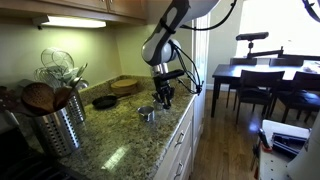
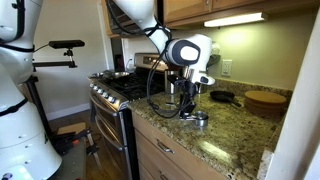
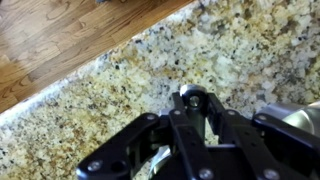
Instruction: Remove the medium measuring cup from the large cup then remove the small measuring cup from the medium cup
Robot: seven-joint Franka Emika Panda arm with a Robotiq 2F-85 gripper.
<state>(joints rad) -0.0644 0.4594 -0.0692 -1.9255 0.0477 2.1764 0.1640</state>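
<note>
In an exterior view the gripper [image 1: 163, 97] hangs low over the granite counter [image 1: 120, 140], just beside and a little above the large cup [image 1: 147, 113], a steel glint near the counter's front edge. The black skillet [image 1: 104, 101] lies farther back. At this size the medium measuring cup and the small measuring cup cannot be told from the large one, so whether they sit nested is unclear. In an exterior view from the stove side, the gripper [image 2: 188, 99] stands close above that same steel cluster [image 2: 197, 119]. In the wrist view the gripper [image 3: 193, 100] fills the lower frame over granite, with steel cups showing beside and beneath it. Its fingers seem drawn together, but I cannot tell whether the jaws are pressed together or pinching a handle. The medium cup's removal probably goes best by taking its flat handle and lifting straight up, so the large cup is not dragged toward the edge.
</note>
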